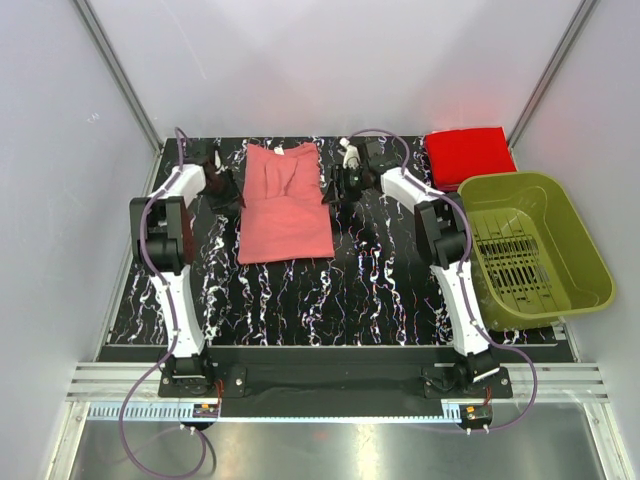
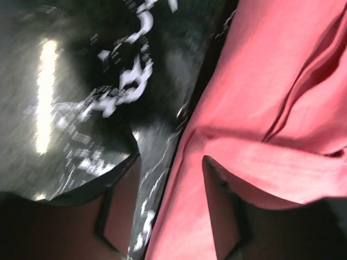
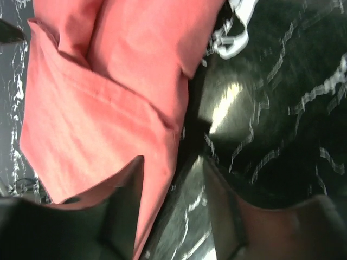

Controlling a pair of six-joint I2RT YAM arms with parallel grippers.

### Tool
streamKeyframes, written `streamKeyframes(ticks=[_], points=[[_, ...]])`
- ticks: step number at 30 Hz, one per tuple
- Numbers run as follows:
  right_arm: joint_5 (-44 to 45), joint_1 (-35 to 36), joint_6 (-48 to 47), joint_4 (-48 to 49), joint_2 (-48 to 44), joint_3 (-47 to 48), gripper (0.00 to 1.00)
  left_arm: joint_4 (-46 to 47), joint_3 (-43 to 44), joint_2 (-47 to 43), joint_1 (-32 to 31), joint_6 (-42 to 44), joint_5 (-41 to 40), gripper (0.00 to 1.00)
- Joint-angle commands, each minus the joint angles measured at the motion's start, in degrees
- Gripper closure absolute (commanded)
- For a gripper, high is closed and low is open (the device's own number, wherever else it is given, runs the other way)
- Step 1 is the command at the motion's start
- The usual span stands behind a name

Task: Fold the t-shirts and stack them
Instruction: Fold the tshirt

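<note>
Pink shirt lies at the table's 12 o'clock, sides folded in. Left gripper and right gripper flank its middle at 9 and 3, jaws apart astride the edges, probably set for the crosswise fold. Red shirt sits folded at 1 o'clock, likely the stack's base.

salmon-pink t-shirt: cut off by frame | table: blurred | red t-shirt: near edge behind basket

We count two t-shirts, salmon-pink shirt, red shirt, one olive-green basket, two arms, left arm, right arm, one table.
</note>
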Motion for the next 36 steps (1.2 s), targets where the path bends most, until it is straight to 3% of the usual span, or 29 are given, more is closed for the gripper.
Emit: streamKeyframes(ticks=[1, 5, 8, 11, 14, 20, 24, 26, 29, 33, 36], points=[[2.1, -0.4, -0.1, -5.2, -7.4, -2.0, 0.44, -4.2, 1.2, -7.7, 0.7, 1.2, -5.5, 0.45], [1.3, -0.4, 0.3, -6.1, -13.5, -11.4, 0.41, -4.4, -6.5, -15.1, 0.7, 1.8, -2.7, 0.44], [-1.7, -0.2, 0.6, -8.5, -15.5, -15.8, 0.45, 0.5, -20.6, -20.2, 0.6, 0.3, 0.9, 0.44], [-1.9, 0.4, 0.4, -8.8, -17.3, -20.0, 0.45, 3.2, -29.0, -23.5, 0.7, 0.0, 3.1, 0.40], [-4.8, 1.2, 0.9, -8.1, -18.0, -22.4, 0.45, 5.8, -34.4, -25.0, 0.7, -0.3, 7.2, 0.36], [-6.1, 2.7, 1.9, -6.3, -18.3, -26.2, 0.46, 4.8, -37.3, -25.2, 0.7, 0.7, 5.3, 0.36], [-5.9, 3.4, 2.4, -5.9, -17.8, -27.8, 0.46, 4.8, -37.7, -24.9, 0.7, 0.4, 4.6, 0.52], [-5.8, 3.9, 2.4, -5.6, -18.0, -29.0, 0.47, 4.8, -38.1, -25.1, 0.7, 0.1, 4.0, 0.68], [-5.2, 4.3, 2.8, -5.7, -17.8, -29.8, 0.50, 5.7, -38.8, -25.5, 0.7, -0.7, 3.1, 0.83], [-5.2, 4.7, 3.2, -5.4, -17.6, -30.7, 0.52, 5.5, -38.3, -24.0, 0.6, -0.6, 4.0, 0.98], [-6.2, 5.4, 3.6, -5.2, -17.3, -30.7, 0.53, 5.5, -38.1, -23.5, 0.3, -0.7, 4.2, 1.00]])
